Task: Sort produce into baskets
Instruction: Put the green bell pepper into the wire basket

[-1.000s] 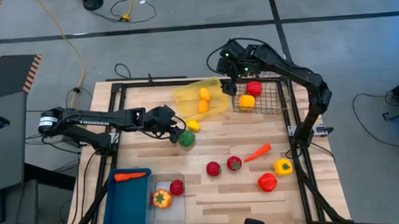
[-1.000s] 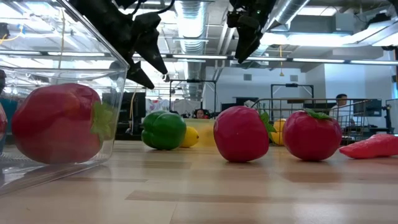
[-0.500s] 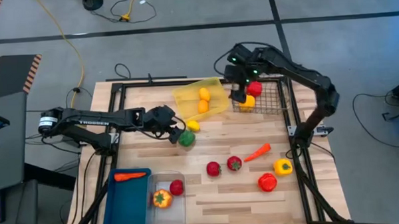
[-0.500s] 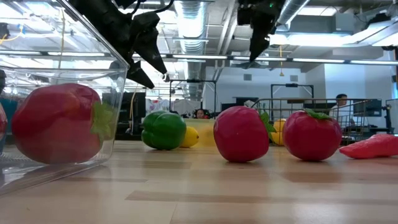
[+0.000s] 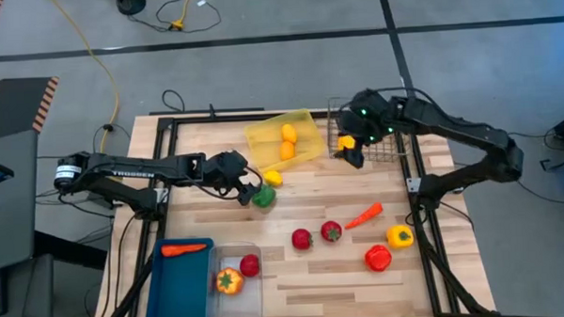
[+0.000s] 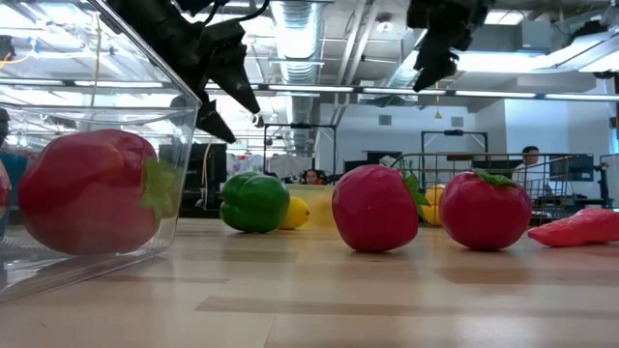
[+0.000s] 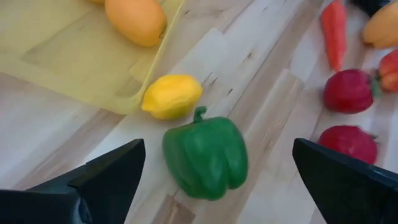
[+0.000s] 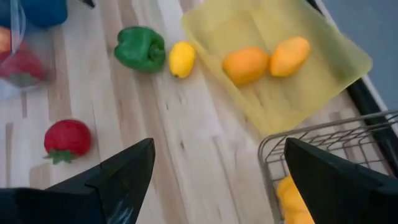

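- You are working a counter (image 5: 296,294) that is carrying four baskets: the yellow tray (image 5: 262,138) and the black wire basket (image 5: 386,128) along the far edge, the blue bin (image 5: 178,289) and the clear bin (image 5: 238,301) at the near-left corner.
- Your left end effector (image 5: 252,190) is hovering low beside the yellow tray's near corner with its fingers spread wide and nothing between them; the left wrist view is showing the green pepper (image 7: 205,155) centred in that gap.
- Your right end effector (image 5: 350,154) is hanging open and empty at the wire basket's left edge, and that arm is moving toward the near side.
- Judging by this, you are lining up a pick of the green pepper: come straight down so both fingers are straddling its widest part before closing.
- The yellow lemon (image 7: 172,96) is lying just beside the pepper, against the tray's rim; keep the far finger from wedging between them or nudging it.
- Close gently, since the smooth plastic pepper is probably squirting sideways under an off-centre squeeze.
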You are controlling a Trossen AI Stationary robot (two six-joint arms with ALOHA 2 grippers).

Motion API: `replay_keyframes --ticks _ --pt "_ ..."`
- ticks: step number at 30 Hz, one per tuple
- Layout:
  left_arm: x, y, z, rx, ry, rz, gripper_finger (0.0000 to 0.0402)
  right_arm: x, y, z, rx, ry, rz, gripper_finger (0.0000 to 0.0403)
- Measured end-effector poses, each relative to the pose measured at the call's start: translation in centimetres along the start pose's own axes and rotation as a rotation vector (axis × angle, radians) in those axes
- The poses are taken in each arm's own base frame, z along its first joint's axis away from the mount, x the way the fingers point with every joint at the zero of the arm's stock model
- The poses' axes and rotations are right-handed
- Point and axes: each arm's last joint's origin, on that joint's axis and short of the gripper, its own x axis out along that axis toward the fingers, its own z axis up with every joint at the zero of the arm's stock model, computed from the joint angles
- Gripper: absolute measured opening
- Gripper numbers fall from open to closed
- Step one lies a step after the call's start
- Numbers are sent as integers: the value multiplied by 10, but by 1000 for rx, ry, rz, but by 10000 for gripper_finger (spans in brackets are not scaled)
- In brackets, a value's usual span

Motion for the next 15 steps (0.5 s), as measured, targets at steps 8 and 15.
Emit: replay_keyframes --ticks 8,15 --pt "2 -1 -8 -31 -32 73 397 23 25 -27 -34 15 73 384" --pt "6 -16 -15 -14 -34 23 398 37 40 -39 -71 17 64 384"
